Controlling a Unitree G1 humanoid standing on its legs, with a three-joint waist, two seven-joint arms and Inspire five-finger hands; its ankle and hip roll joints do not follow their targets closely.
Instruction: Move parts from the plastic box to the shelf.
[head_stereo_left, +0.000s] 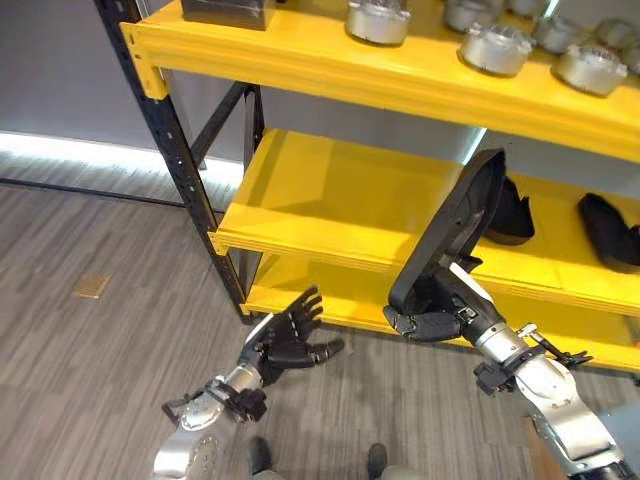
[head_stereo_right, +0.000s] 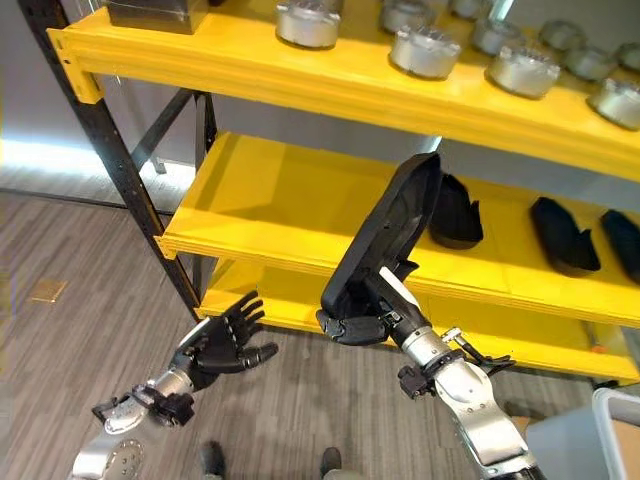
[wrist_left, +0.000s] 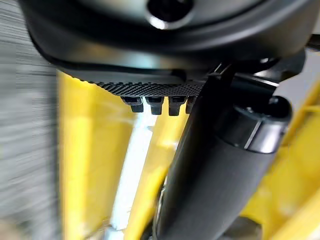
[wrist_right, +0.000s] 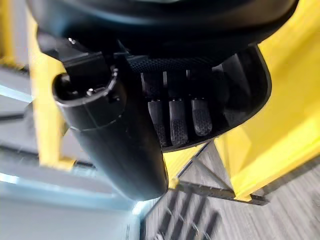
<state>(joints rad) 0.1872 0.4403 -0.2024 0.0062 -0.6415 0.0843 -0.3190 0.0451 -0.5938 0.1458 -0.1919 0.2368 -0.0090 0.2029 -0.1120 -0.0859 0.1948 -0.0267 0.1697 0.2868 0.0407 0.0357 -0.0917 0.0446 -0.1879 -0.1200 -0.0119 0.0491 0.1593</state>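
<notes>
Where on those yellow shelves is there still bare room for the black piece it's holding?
The middle shelf is bare from the black upright to the black parts on its right half. The top shelf is crowded with metal canisters. The right hand holds the long black part.

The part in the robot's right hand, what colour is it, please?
Black; the part in the right hand shows best in the right eye view.

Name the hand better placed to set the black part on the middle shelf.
Right. The right hand already grips the long black part, raised before the middle shelf. The left hand hangs open and empty, lower down.
</notes>
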